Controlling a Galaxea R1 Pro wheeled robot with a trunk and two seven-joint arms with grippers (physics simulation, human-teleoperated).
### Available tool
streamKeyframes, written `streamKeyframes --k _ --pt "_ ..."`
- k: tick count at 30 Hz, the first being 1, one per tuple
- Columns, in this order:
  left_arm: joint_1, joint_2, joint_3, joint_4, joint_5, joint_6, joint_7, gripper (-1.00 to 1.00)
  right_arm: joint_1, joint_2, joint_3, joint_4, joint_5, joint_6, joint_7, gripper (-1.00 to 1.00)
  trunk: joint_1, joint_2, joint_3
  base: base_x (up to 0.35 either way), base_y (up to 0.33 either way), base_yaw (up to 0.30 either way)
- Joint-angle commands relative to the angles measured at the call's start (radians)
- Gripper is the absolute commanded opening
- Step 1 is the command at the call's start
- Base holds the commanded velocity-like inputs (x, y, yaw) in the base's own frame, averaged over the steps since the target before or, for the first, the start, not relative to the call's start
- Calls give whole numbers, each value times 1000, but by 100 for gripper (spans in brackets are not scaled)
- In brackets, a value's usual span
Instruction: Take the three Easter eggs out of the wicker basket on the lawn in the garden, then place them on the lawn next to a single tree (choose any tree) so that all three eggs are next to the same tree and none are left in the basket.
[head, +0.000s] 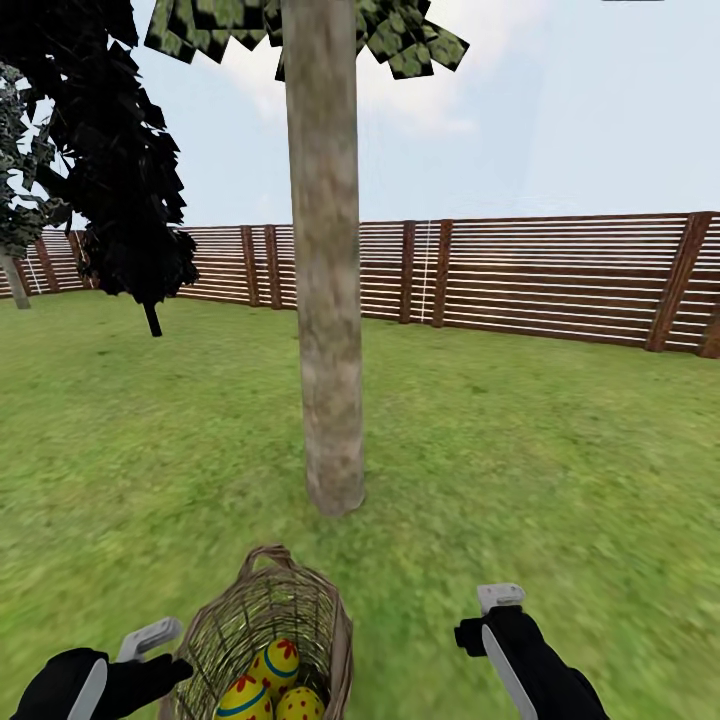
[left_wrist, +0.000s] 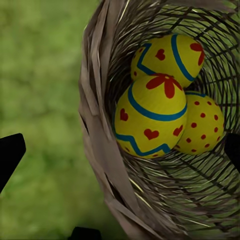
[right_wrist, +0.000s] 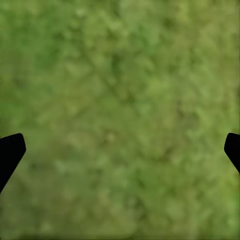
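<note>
Jaws on both arms are spread wide with nothing between them: the left gripper hangs right beside the small brown-grey woven wicker basket, its fingertips dark at the edges of the wrist view, and the right gripper hovers over bare mottled green lawn, well apart from the basket. All three bright yellow Easter eggs with blue bands and red marks sit bunched together, touching, down inside the basket. That basket stands on the grass well short of the thick pale grey-brown tree trunk. Brown slatted wooden fence runs behind, and a thin-trunked black-leaved tree stands off to the left.
</note>
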Motion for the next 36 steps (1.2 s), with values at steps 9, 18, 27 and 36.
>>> streamKeyframes --k 9,18,27,36 --pt "-1 -2 -1 -1 -6 4 -9 100 -1 -1 4 -1 -11 3 -10 100 0 0 -1 109 -130 0" --pt "-1 12 0 -1 -10 6 -11 100 -1 -2 1 -1 -13 3 -10 100 0 0 -1 199 -274 0" --pt "-1 83 -6 2 -10 9 -14 100 -1 -3 1 -2 -14 3 -10 100 0 0 -1 192 -273 0" --pt "-1 84 -8 33 -11 9 -13 100 -1 -3 1 -2 -14 3 -10 100 0 0 -1 29 -51 0"
